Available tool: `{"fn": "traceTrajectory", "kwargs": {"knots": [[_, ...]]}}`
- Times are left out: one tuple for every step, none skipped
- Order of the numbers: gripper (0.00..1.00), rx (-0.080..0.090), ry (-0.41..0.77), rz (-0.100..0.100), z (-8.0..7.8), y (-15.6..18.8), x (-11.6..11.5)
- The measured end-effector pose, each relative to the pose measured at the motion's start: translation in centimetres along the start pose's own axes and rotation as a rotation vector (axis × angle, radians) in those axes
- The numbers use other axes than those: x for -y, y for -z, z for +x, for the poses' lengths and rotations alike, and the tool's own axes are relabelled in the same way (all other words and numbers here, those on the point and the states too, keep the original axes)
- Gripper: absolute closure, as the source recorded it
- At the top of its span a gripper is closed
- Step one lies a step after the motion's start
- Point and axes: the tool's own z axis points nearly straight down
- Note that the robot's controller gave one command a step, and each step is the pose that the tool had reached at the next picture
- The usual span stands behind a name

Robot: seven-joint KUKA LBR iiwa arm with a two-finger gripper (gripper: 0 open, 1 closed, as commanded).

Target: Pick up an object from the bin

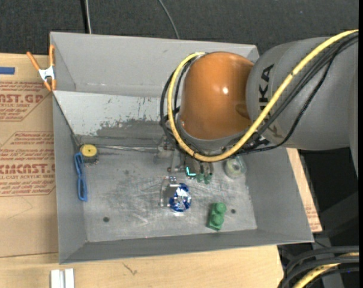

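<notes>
My gripper [187, 168] hangs under the arm's orange cover over the middle of the bin floor. Just below it lies a small blue and white crumpled thing [180, 200], touching or very close to the gripper's lower end. A green plastic piece [216, 216] lies to the lower right of that, near the bin's front wall. A pale roundish thing [233, 168] rests on the floor just right of the gripper, partly hidden by the cover.
A blue stick-like tool [81, 176] lies along the left wall, with a yellow disc [88, 151] at its upper end. The arm and cover hide the right rear of the bin.
</notes>
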Motion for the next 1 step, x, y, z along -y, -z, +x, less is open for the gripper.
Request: {"fn": "traceTrajectory", "kwargs": {"knots": [[0.0, -0.001, 0.107, 0.002, 1.44, -10.7, 7.54]]}}
